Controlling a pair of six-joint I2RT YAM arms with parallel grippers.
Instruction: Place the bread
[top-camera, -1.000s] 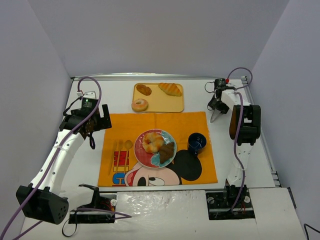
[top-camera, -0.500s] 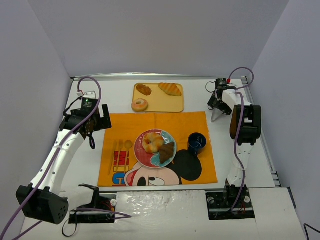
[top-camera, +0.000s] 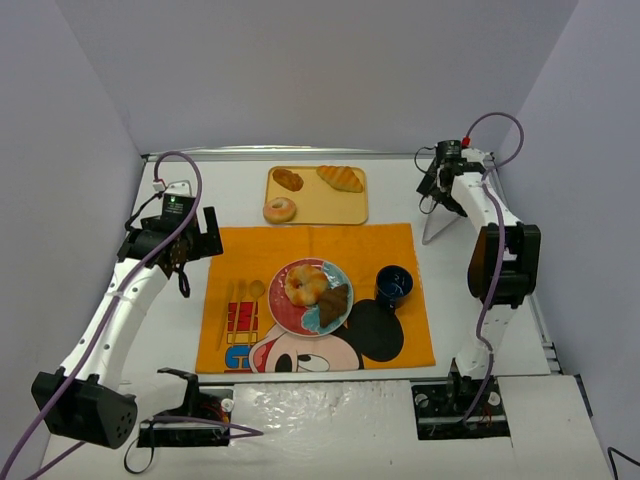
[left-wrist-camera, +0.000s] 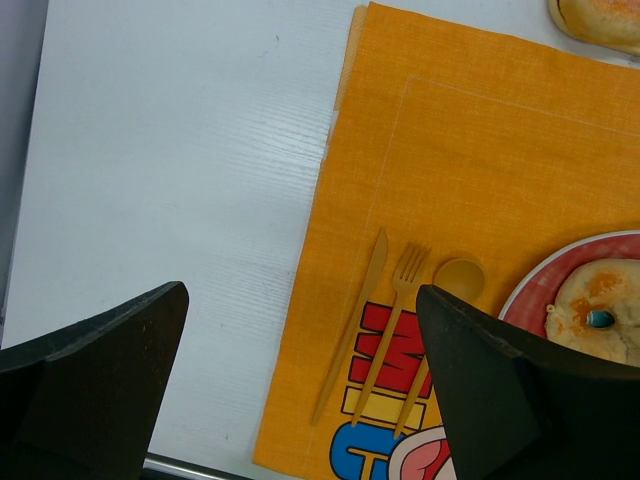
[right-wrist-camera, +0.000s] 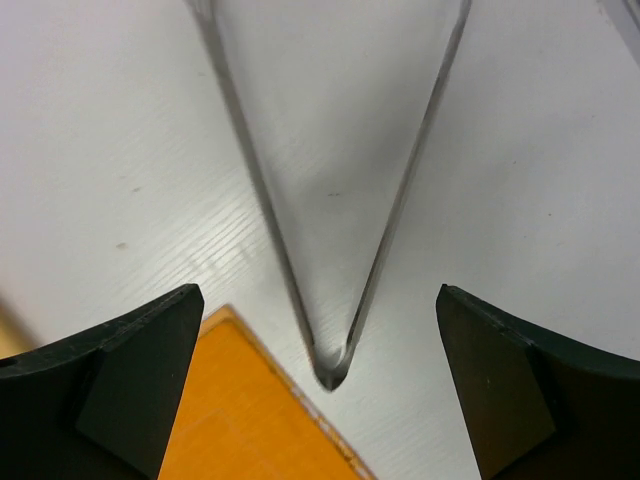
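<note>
A yellow tray (top-camera: 355, 212) at the back holds a brown bun (top-camera: 288, 179), a croissant (top-camera: 341, 178) and a glazed donut (top-camera: 279, 210). A red and blue plate (top-camera: 278, 312) on the orange placemat (top-camera: 390, 245) holds a round bread (top-camera: 305, 284) and a brown piece (top-camera: 335, 302). My left gripper (top-camera: 183, 268) is open and empty over the placemat's left edge (left-wrist-camera: 300, 310). My right gripper (top-camera: 431, 196) is open and empty at the back right. It hovers (right-wrist-camera: 320, 297) over metal tongs (right-wrist-camera: 330, 372).
A yellow knife (left-wrist-camera: 350, 335), fork (left-wrist-camera: 393, 325) and spoon (left-wrist-camera: 455, 280) lie left of the plate (left-wrist-camera: 528, 287). A dark blue cup (top-camera: 393, 285) stands right of it. The tongs (top-camera: 440, 226) lie by the placemat's far right corner (right-wrist-camera: 250, 420).
</note>
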